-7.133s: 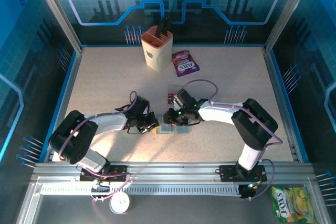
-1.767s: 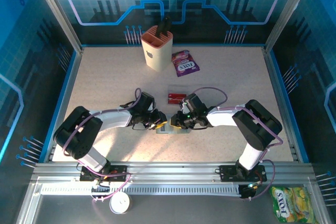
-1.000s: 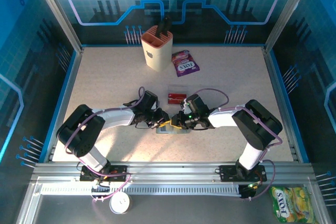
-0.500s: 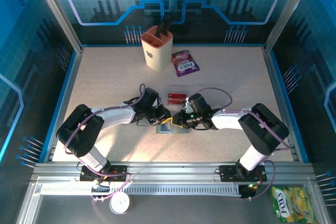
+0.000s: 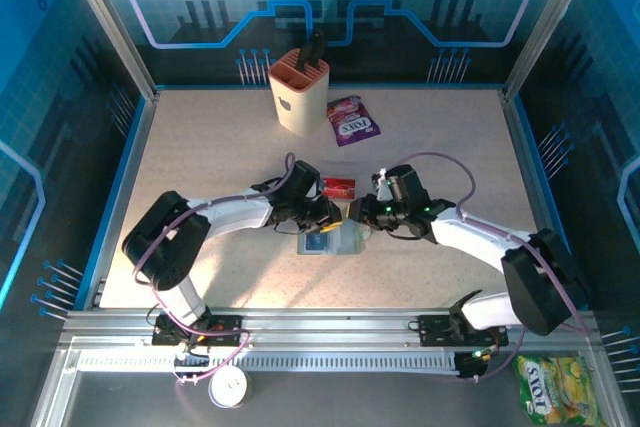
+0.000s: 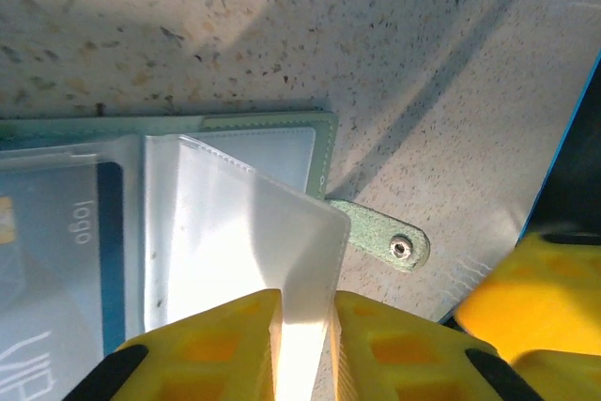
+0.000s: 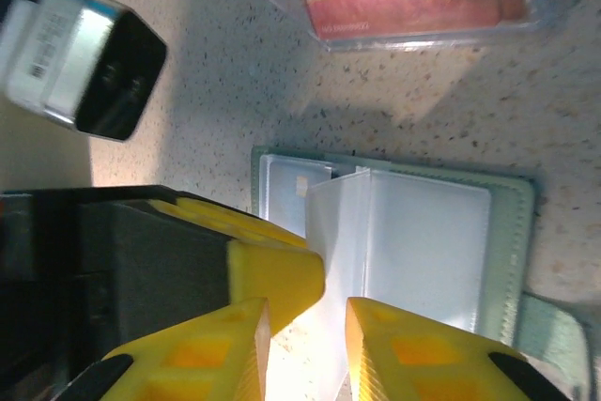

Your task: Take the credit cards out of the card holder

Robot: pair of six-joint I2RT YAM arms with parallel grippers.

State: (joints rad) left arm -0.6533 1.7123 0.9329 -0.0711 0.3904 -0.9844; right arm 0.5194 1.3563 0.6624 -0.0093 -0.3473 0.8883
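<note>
Left hand has its fingers part open around an upright clear sleeve to open the card holder; right hand has its fingers slightly apart around it, and whether it grips I cannot tell.

"logo": white print on blue card inside card holder, left of frame. "FOX'S": purple candy packet, upper centre; also yellow-green packet, lower right corner.
</note>
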